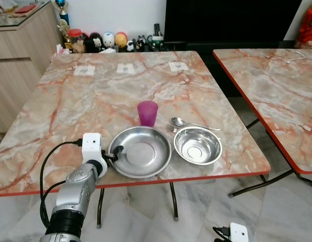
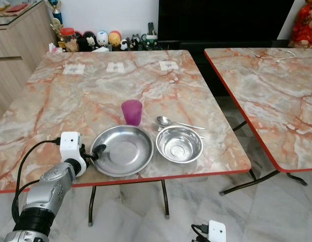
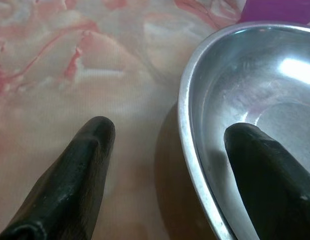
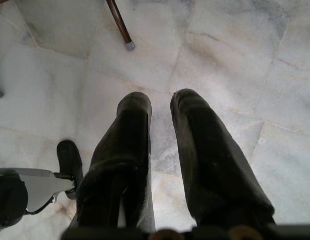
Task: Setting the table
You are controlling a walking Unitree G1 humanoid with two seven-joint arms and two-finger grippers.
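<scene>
The left pincer [image 1: 115,153] is spread astride the rim of the steel plate [image 1: 141,151], one finger [image 3: 267,170] inside it and the other on the marble surface [image 1: 70,111]. The plate sits at the surface's near edge, with a steel bowl [image 1: 198,145] just beside it, a purple cup [image 1: 147,113] behind, and a spoon [image 1: 188,123] behind the bowl. The right pincer [image 4: 160,150] hangs idle over the floor, fingers slightly parted.

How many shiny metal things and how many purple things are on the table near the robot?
Shiny metal: 4 - plate, bowl, spoon, fork
Purple: 1 - cup
Total: 5
</scene>
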